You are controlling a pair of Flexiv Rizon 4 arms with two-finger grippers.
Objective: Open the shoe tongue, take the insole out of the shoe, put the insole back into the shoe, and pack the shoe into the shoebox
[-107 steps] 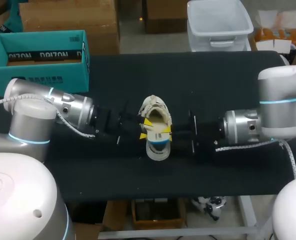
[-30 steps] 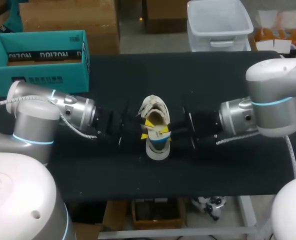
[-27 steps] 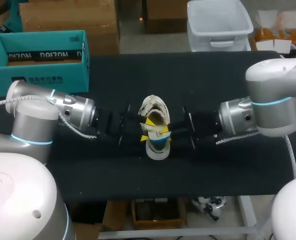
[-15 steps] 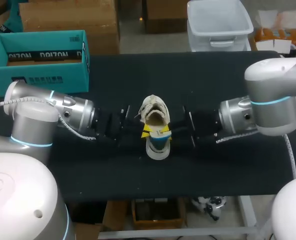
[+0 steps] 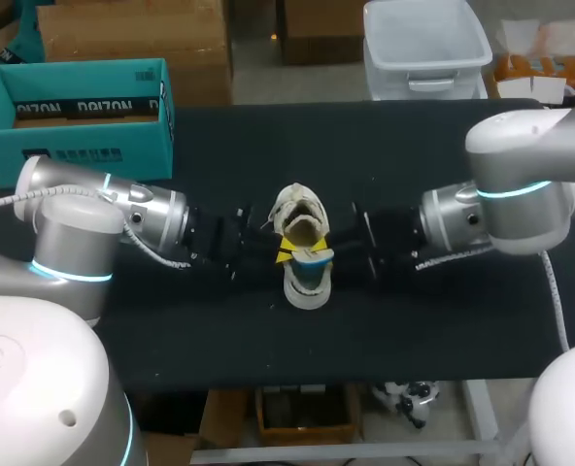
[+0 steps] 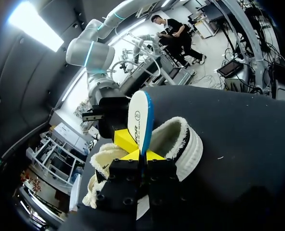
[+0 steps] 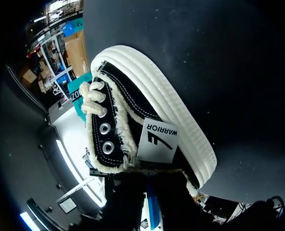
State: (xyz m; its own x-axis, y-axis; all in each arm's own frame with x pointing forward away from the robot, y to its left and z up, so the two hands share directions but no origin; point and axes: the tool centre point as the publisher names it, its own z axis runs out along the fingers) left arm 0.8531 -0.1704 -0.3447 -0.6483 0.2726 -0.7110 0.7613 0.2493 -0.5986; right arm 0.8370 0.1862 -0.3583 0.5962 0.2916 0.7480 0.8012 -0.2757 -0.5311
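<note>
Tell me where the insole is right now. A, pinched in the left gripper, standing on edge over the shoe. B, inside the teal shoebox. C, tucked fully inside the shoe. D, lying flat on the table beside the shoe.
A: in the left wrist view the insole stands on edge, pinched in the left gripper and rising over the shoe.

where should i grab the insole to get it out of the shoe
Grip the insole at its raised end, above the collar of the shoe, pinching its two flat faces. Come from the robot's left, as the left gripper does: the insole stands on edge out of the opening, with both faces exposed.
</note>
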